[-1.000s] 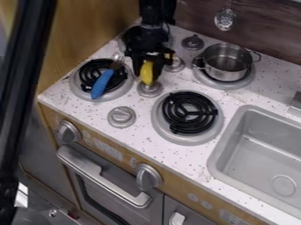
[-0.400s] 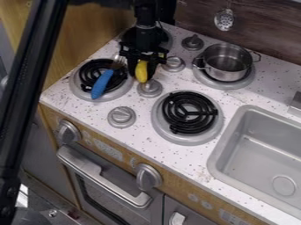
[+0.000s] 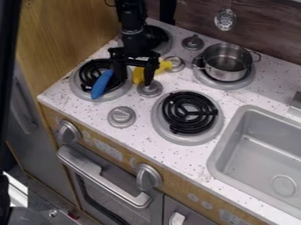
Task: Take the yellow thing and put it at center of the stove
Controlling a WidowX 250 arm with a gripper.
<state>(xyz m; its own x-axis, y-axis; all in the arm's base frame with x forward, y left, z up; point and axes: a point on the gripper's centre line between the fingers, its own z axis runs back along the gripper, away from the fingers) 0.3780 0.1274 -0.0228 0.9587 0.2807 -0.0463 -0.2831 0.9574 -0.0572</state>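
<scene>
The gripper (image 3: pixel 134 81) hangs over the upper-left part of the stove, its fingers wide apart, one at the left burner's right side and the other by a small knob. Behind and partly between the fingers is the yellow thing (image 3: pixel 138 75), slanting up to the right towards another knob among the burners. The right finger hides part of its middle. The stove top (image 3: pixel 88 108) is white and speckled, with black coil burners.
A blue-handled fork (image 3: pixel 101 84) lies across the left burner, close to the gripper. A metal pot (image 3: pixel 225 62) stands on the back right burner. Grey knobs (image 3: pixel 122 117) rise between the burners, and a sink (image 3: pixel 234 127) is at the right.
The gripper has shifted left and its fingers stand wider apart. The yellow thing, earlier upright between the fingers, now slants to the upper right behind them.
</scene>
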